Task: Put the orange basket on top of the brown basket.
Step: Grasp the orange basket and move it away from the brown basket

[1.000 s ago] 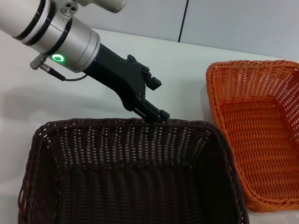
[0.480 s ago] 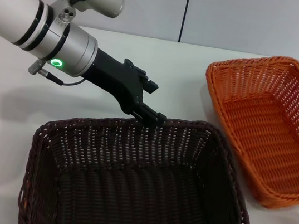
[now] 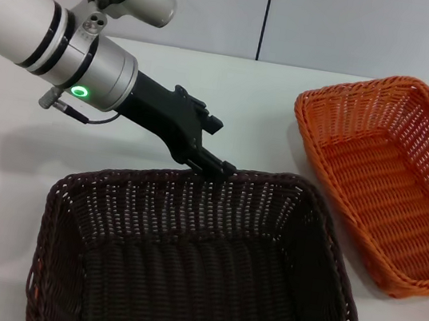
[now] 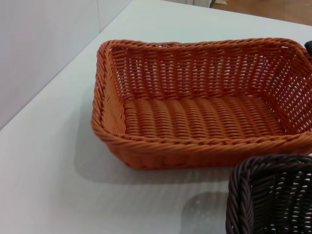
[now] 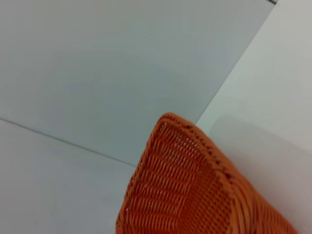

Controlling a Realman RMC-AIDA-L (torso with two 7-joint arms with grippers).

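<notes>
Brown basket (image 3: 199, 263) sits front and centre on the white table (image 3: 2, 177), left gripper (image 3: 218, 166) at its far rim, fingers spread open, not gripping the braid. Over to the right, orange basket (image 3: 385, 182) rests beside it, empty.

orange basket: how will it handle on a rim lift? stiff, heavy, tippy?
The orange basket is open weave and empty, so probably light. The thick braided rim and self-supporting flared walls suggest fairly stiff, perhaps slight flex. It is wide and shallow; held by one rim it would likely tilt. The left gripper is at the brown basket.
</notes>
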